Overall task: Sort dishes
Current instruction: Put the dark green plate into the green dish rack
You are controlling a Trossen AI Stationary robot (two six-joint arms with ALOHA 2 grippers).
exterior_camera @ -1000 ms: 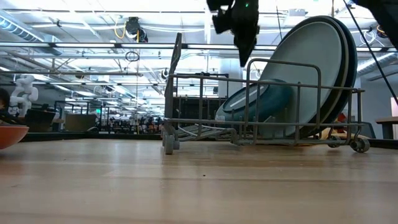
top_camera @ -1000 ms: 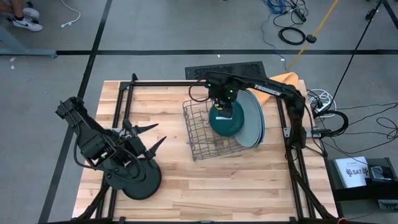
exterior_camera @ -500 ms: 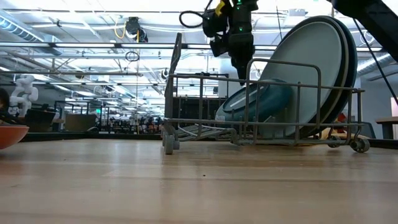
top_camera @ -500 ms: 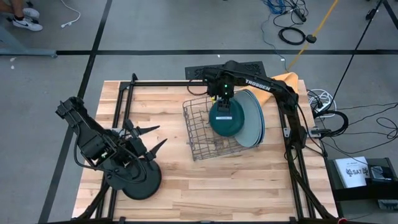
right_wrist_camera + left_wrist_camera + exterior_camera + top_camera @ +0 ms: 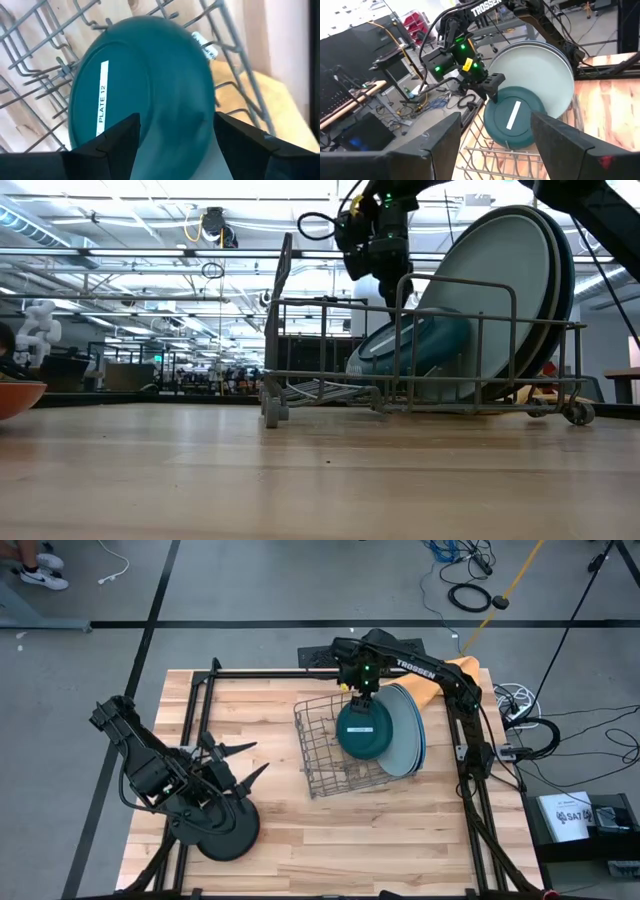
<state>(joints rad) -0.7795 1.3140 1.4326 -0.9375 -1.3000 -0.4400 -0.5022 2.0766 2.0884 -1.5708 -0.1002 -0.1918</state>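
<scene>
The bowl is seen directly beneath the wide-spread, empty left pincer, while the right pincer, likewise spread and empty, hangs over the racked dark teal plate.

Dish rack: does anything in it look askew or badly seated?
The teal plate lies tilted far over, leaning back on the large plates rather than upright in a slot of the rack. The large plates lean together against the rack's end.
</scene>
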